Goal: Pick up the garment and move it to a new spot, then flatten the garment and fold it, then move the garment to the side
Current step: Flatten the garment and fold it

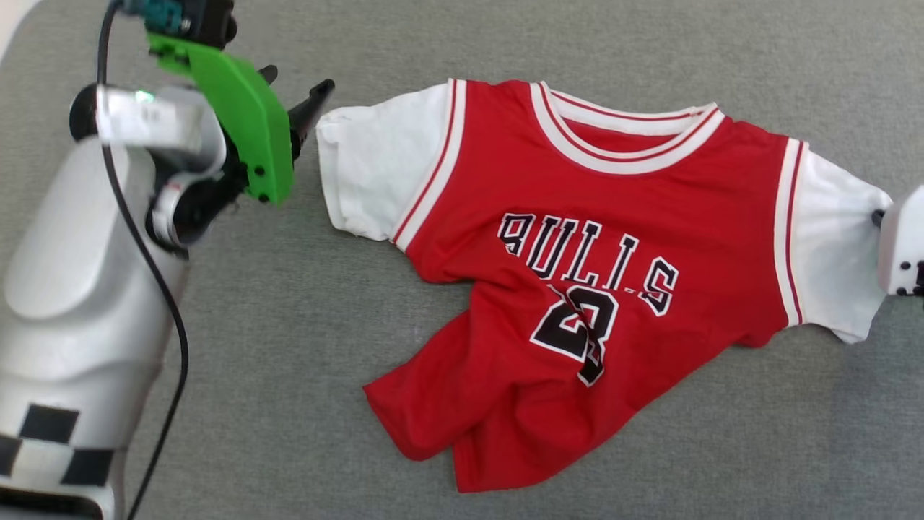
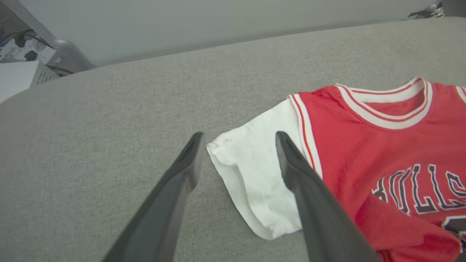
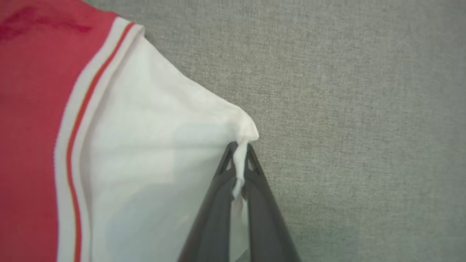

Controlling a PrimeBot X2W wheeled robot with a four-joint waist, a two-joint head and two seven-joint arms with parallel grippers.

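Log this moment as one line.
right gripper: shut on garment sleeve | left gripper: open, by other sleeve | garment: front up, hem rumpled

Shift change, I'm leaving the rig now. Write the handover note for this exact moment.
Left gripper: open, above and just short of the corner of one white sleeve, not gripping.
Right gripper: shut on the edge of the other sleeve.
Garment: front up on the grey surface, lower half bunched and creased.
Done: one sleeve gripped.
Left: grip the second sleeve, flatten, fold, move it aside.
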